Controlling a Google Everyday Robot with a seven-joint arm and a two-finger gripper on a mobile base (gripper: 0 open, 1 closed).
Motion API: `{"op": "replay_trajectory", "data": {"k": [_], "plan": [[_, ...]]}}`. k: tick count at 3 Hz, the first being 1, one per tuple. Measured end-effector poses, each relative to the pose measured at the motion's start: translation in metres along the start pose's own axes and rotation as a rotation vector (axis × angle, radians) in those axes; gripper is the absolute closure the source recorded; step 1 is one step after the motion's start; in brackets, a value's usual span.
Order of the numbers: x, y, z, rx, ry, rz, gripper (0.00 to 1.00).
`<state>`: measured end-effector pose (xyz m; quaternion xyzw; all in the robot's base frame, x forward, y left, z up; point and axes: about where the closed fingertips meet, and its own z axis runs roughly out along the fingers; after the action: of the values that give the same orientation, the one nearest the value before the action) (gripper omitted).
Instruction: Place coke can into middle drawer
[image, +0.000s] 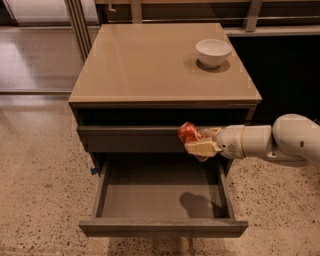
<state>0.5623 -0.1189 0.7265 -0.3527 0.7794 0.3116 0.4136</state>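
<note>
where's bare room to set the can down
The middle drawer floor is bare wall to wall. The cabinet top is bare left of and in front of the white bowl; only its back right corner is taken. The gripper, shut on the coke can, hangs over the drawer's right rear.

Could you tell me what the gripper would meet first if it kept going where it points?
Holding the coke can, the gripper points along the closed drawer front, above the open middle drawer. The way looks free, though it might graze that front; depth is unclear.
</note>
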Motion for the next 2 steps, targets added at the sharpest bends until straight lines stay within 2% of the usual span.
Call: {"op": "replay_trajectory", "data": {"k": [1, 2], "plan": [[0.011, 0.002, 0.007, -0.01, 0.018, 0.023, 1.0], [0.051, -0.001, 0.031, -0.036, 0.062, 0.083, 1.0]]}}
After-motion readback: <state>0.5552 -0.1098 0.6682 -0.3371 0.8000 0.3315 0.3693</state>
